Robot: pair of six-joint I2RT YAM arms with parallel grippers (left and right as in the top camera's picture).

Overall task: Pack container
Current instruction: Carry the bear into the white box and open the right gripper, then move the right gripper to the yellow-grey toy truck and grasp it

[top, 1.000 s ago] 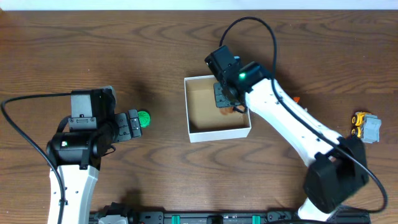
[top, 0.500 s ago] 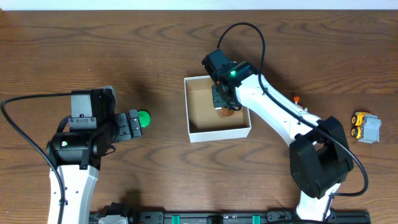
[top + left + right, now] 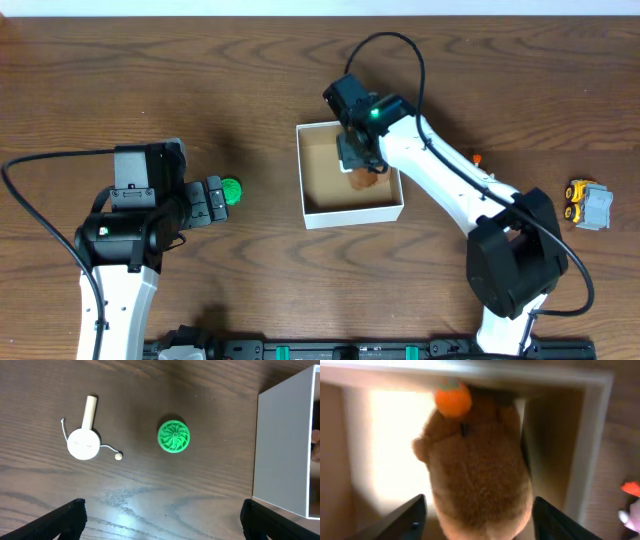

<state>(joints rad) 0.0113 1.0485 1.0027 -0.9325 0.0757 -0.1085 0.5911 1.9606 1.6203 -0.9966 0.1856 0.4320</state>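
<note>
The container (image 3: 352, 213) is a white-walled square box with a brown inside, at mid-table. A brown plush toy (image 3: 362, 180) with an orange ball (image 3: 452, 399) on it lies inside, against the right wall. My right gripper (image 3: 355, 155) hovers over it. In the right wrist view the fingers (image 3: 410, 520) stand apart on either side of the plush toy (image 3: 477, 470), with gaps, so the gripper (image 3: 480, 520) is open. My left gripper (image 3: 215, 200) is open and empty over the table, just left of a green ribbed disc (image 3: 173, 436). The container's white wall (image 3: 280, 440) is to the disc's right.
A small white rattle-drum with a wooden handle (image 3: 84, 442) lies left of the green disc (image 3: 231, 190). A yellow and grey toy truck (image 3: 588, 203) sits at the far right. A small orange item (image 3: 477, 158) lies right of the container.
My right gripper has opened and let go of the brown plush toy, which now rests in the container. The left arm has not moved.
</note>
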